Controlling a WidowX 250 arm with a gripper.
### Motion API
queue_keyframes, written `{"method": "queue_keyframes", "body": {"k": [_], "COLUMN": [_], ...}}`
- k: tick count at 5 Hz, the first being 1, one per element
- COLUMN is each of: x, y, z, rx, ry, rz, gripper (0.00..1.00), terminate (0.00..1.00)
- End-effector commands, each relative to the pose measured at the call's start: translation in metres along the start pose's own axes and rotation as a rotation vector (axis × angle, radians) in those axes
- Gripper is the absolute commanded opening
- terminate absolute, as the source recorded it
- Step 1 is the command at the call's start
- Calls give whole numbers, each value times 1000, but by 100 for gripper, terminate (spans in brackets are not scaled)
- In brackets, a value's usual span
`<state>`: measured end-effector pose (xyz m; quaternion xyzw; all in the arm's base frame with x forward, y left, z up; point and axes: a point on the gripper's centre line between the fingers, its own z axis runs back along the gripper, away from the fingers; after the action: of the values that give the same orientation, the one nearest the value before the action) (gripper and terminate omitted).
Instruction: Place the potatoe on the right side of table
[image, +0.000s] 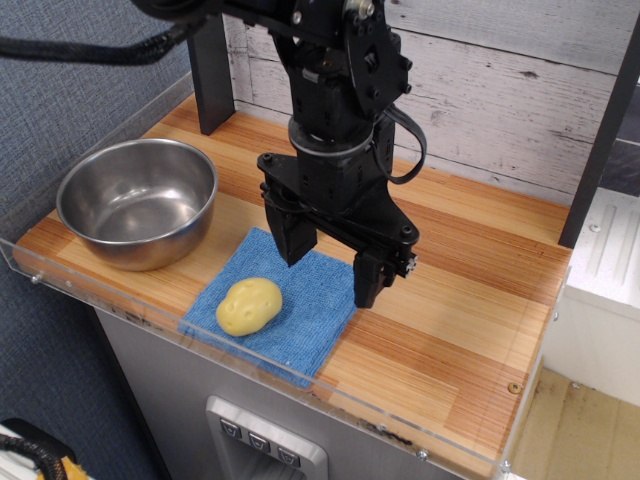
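Table (470, 330) of striped orange-brown and light wood fills most of the view, with a clear plastic rim (250, 375) along its near edge and its right edge. Behind it stands a wall (500, 90) of whitish boards. Black robot arm (335, 90) comes down from 12 o'clock over the middle of the table. Steel bowl (137, 202) sits at 9 o'clock on the bare wood, close to the left edge and apart from everything else. Blue cloth (300, 310) lies near the front edge, around 6 o'clock, and its far part is under the arm. Gripper (330, 262) hangs above the far right part of this cloth with its two black fingers (368, 280) spread wide, and nothing is between them. Potato (249, 306) is pale yellow and oval; it rests on the left part of the cloth, at about 8 o'clock from the gripper, near it but not touching it.
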<state>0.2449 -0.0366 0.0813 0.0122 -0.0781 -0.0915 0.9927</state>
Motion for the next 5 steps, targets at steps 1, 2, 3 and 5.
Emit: {"method": "queue_keyframes", "body": {"k": [1,2,3,5], "x": [0,-19,-39,-51], "y": [0,11,29,61], "z": [0,-7,-12,-40], "rx": [0,-94,-105,-107], "ry": [0,-7,-16,21], "rz": [0,-42,-22,-18], "gripper": [100,100,100,100], "terminate": [0,0,0,0]}}
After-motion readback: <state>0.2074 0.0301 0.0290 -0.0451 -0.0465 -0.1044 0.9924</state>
